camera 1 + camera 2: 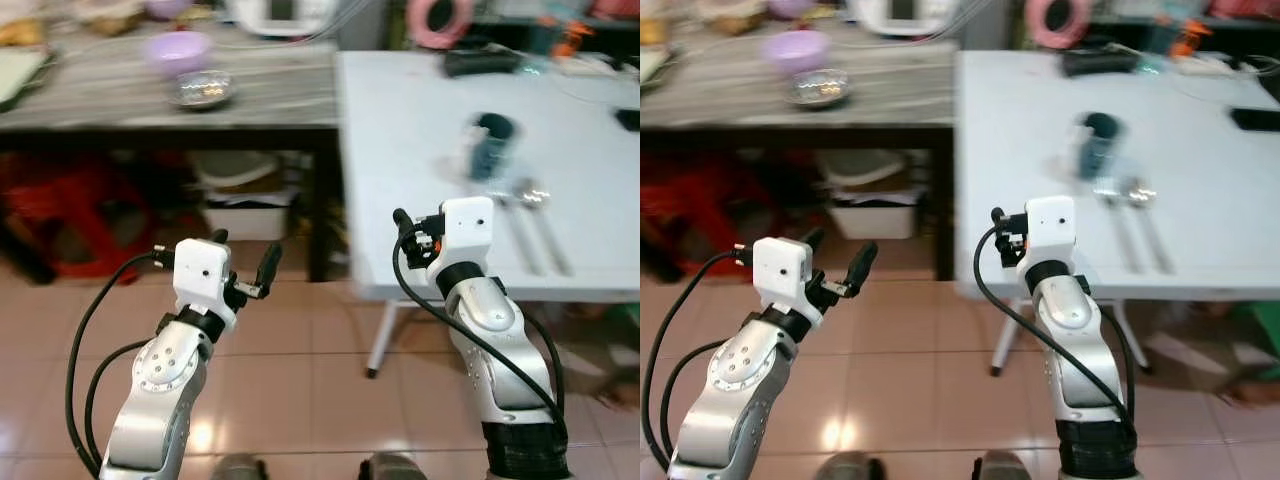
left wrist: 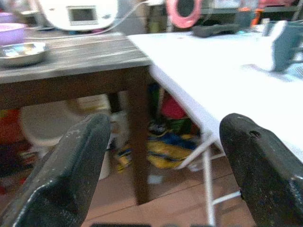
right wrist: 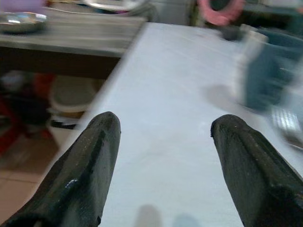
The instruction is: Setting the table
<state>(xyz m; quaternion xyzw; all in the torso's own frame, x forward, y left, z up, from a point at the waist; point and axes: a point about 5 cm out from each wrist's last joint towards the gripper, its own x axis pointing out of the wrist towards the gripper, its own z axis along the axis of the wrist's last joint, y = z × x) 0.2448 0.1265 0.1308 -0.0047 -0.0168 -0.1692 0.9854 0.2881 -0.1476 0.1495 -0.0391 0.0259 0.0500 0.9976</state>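
Right wrist view gives me the clearest read: my right gripper (image 3: 163, 161) has its two black fingers spread wide with nothing between them, held low over the near part of the white rectangular table (image 3: 180, 94). Past the fingers stands a dark teal cup (image 3: 267, 71), blurred, and beside it at the frame edge the shiny tines of a metal fork (image 3: 286, 124).

From the head camera I see what the wrist cannot: the right gripper (image 1: 405, 232) sits at the table's near edge, and two long metal utensils (image 1: 535, 225), a fork and a spoon as far as I can tell, lie side by side just in front of the cup (image 1: 492, 146), handles toward me.

My left gripper (image 2: 163, 175) is also wide open and empty, hanging over the tiled floor (image 1: 300, 370) in front of the dark wooden side table (image 2: 71, 59). Its camera looks under both tables, showing a white table leg (image 2: 208, 184) and yellow and blue clutter (image 2: 156, 151) on the floor. On the wooden table rest a shallow steel bowl (image 1: 201, 90) and a lilac plastic bowl (image 1: 178, 50) behind it, with a white appliance (image 2: 78, 13) further back.
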